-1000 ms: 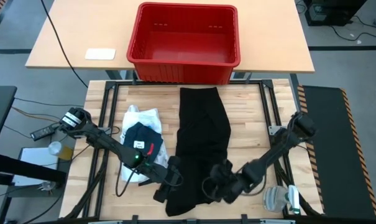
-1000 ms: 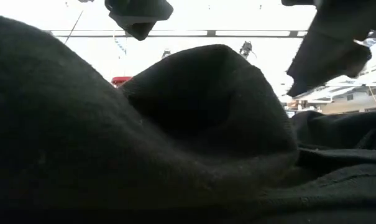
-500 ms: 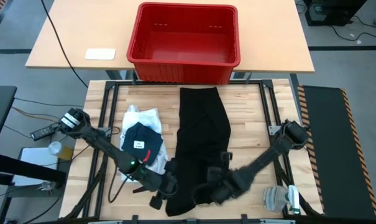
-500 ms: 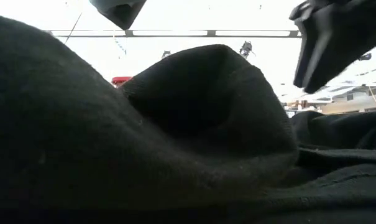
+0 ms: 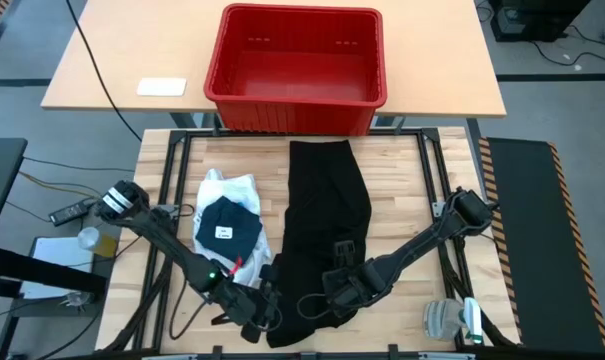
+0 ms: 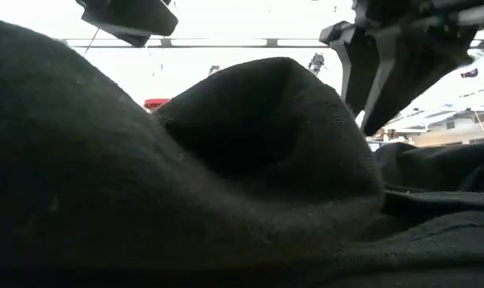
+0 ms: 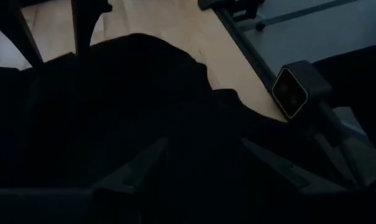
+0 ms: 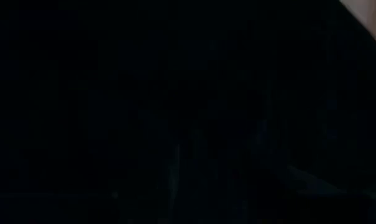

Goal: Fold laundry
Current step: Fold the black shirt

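A long black garment (image 5: 327, 215) lies flat down the middle of the table and fills the low view as a dark hump (image 6: 258, 128). To its left a white shirt (image 5: 232, 188) lies on the table, with a dark folded piece (image 5: 227, 225) resting on it. My left gripper (image 5: 254, 318) hovers open at the garment's near left corner; in the left wrist view (image 7: 203, 165) its fingers stand apart over black cloth. My right gripper (image 5: 327, 295) is low over the garment's near end, and the low view (image 6: 363, 88) shows its two fingers apart, pointing down. The right wrist view is all dark.
A red crate (image 5: 297, 65) stands on the wooden table beyond the far edge, with a white card (image 5: 162, 86) to its left. A small camera block (image 7: 293, 90) sits at the table's near edge. A cable loops near the left arm (image 5: 194, 290).
My left gripper has moved toward the table's near edge, beside the black garment's near left corner. My right gripper has moved toward the table's left over the garment's near end and has turned until both fingers show in the low view. The cloth has stayed still.
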